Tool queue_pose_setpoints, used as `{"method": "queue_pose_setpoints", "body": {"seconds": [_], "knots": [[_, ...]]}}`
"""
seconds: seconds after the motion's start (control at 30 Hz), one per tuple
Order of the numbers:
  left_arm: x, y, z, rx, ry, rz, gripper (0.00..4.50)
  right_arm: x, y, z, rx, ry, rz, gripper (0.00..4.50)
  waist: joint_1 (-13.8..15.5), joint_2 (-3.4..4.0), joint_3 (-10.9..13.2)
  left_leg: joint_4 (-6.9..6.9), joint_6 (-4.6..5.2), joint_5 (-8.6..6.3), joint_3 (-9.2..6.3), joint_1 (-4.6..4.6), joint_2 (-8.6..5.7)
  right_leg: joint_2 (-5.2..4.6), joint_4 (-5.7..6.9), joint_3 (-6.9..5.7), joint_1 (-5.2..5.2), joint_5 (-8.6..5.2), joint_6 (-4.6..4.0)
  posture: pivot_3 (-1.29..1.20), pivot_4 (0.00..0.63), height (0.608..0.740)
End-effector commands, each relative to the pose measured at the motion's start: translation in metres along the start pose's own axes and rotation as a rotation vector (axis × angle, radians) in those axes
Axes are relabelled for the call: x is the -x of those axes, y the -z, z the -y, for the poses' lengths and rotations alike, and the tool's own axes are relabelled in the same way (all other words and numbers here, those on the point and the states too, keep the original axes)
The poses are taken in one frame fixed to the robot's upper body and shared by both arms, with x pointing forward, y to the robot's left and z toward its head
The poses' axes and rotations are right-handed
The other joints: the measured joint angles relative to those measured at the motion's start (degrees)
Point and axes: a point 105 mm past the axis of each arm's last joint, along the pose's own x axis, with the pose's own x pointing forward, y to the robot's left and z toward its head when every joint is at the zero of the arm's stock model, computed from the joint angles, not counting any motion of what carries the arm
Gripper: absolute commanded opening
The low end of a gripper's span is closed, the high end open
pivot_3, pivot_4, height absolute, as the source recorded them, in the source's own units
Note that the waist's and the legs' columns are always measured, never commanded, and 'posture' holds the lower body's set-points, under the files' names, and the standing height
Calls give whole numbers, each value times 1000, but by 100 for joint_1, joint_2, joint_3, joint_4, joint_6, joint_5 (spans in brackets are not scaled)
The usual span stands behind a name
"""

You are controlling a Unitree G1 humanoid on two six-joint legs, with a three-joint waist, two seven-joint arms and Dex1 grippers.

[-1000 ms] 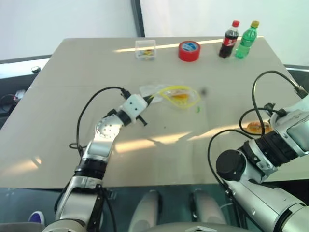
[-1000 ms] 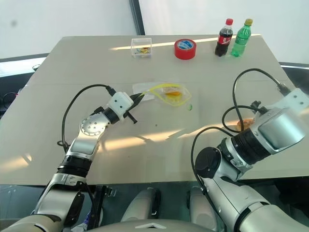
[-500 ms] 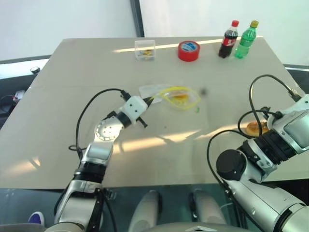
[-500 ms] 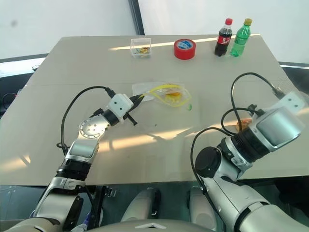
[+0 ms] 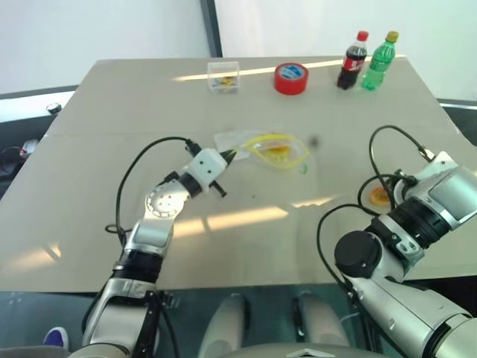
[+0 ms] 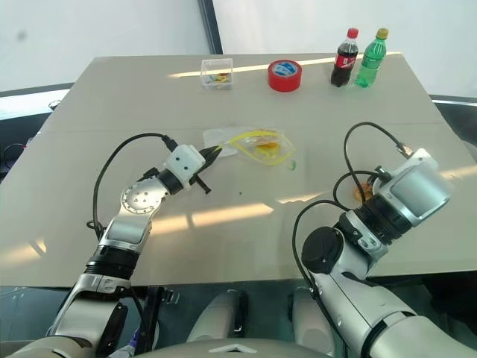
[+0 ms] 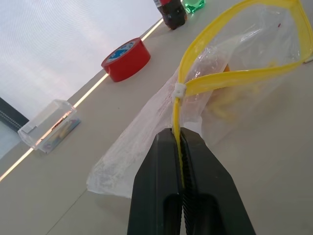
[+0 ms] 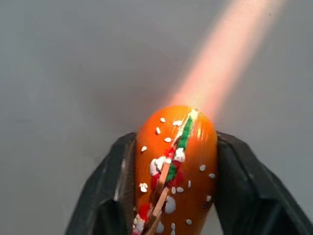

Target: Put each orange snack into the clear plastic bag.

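The clear plastic bag (image 5: 276,151) lies mid-table with its yellow seal strip looped open, and something orange-yellow shows through the film. My left gripper (image 7: 177,134) is shut on the yellow strip at the bag's near end, holding it level just above the table. Near the right edge of the table lies an orange snack (image 5: 380,197), glossy with white speckles. In the right wrist view the snack (image 8: 176,166) sits between the two black fingers (image 8: 120,171) of my right gripper (image 8: 173,147), and both touch its sides.
A small clear box (image 5: 224,76), a red tape roll (image 5: 291,77), a cola bottle (image 5: 353,61) and a green bottle (image 5: 379,51) stand along the far edge. A small green scrap (image 5: 304,168) lies beside the bag. The table's right edge is close to the snack.
My right gripper has dropped onto the orange snack and its fingers have closed in on the snack's sides. The left gripper and the bag have not moved.
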Motion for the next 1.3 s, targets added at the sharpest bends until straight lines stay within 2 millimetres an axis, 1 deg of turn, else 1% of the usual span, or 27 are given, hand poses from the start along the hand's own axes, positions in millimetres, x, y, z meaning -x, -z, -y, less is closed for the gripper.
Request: {"method": "queue_pose_setpoints", "body": {"seconds": [0.03,0.07,0.1,0.17,0.23,0.3,0.4,0.43,0.5,0.57,0.63,0.7,0.8,0.9,0.97,1.13,1.3], "knots": [[2,-13,-8,-41,-25,37,0,-1,47,-39,321,-173,-45,984,-9,-5,-5,-8,0,0,1,4,3,1,-4,1,1,0,0,0,150,740],[2,-14,-8,-40,-26,38,0,3,46,-44,399,-216,-17,827,-9,-4,-5,-10,0,0,1,2,5,3,-8,0,0,0,0,0,150,740],[2,-14,-8,-36,-30,40,0,9,39,-52,517,-270,64,827,-32,-10,-9,-13,0,0,2,1,5,2,-10,2,-1,0,0,0,150,740],[2,-16,-10,-26,-40,47,0,18,36,-65,685,-369,154,827,-61,-11,-9,-14,0,0,4,3,6,3,-17,3,3,0,0,0,150,740],[2,-17,-12,-21,-54,52,0,30,39,-81,754,-495,192,827,-85,-10,-9,-13,1,0,2,5,4,0,-16,1,6,0,0,0,150,740],[2,-20,-13,-22,-57,62,0,48,47,-100,834,-667,222,827,-100,-5,-5,-13,1,0,-1,6,6,4,-14,-1,5,0,0,0,150,740],[3,-24,-12,-26,-48,85,0,72,59,-122,850,-860,210,827,-108,-4,-3,-16,1,0,-5,4,7,6,-16,-4,4,-1,1,0,150,740],[4,-26,-11,-34,-39,94,0,81,64,-131,827,-929,189,827,-108,-4,-3,-16,1,0,-5,3,8,6,-19,-4,4,-1,1,0,150,740],[5,-29,-9,-46,-25,110,0,95,71,-145,762,-1044,142,827,-104,-4,-3,-16,1,0,-5,3,7,4,-21,-4,4,0,1,0,150,740],[6,-33,-7,-54,-16,135,0,102,76,-159,654,-1121,57,827,-82,-4,-3,-16,0,0,-8,2,8,4,-21,-6,4,0,1,0,150,740],[9,-40,-5,-58,-6,178,0,100,79,-169,527,-1150,-37,827,-61,-5,-4,-16,0,0,-10,0,8,4,-23,-8,4,0,0,0,150,740],[12,-45,-3,-57,4,202,0,96,80,-174,452,-1155,-100,827,20,-6,-5,-16,0,0,-12,-1,8,-4,-29,-11,6,0,0,0,150,740],[19,-52,-1,-85,27,233,0,83,82,-181,324,-1153,-217,827,54,-5,-4,-20,-1,1,-16,-6,7,-10,-38,-15,6,0,0,0,150,740],[25,-53,0,-93,36,236,0,64,93,-180,257,-1109,-341,827,11,-4,-3,-33,-3,2,-9,-5,6,-9,-39,-8,0,0,0,0,150,740],[27,-53,2,-100,47,236,0,56,99,-179,222,-1086,-400,827,-12,-3,-3,-40,-2,1,1,1,7,-5,-39,0,-1,0,-1,0,150,740],[33,-52,14,-126,93,230,0,55,107,-187,146,-1105,-488,827,-6,-1,-2,-45,-1,1,7,-4,7,-5,-39,4,-9,0,0,0,150,740],[40,-48,26,-142,173,218,0,59,106,-199,50,-1130,-553,827,-17,-1,-2,-45,1,0,9,-2,7,-2,-35,4,-10,0,0,0,150,740]]}}
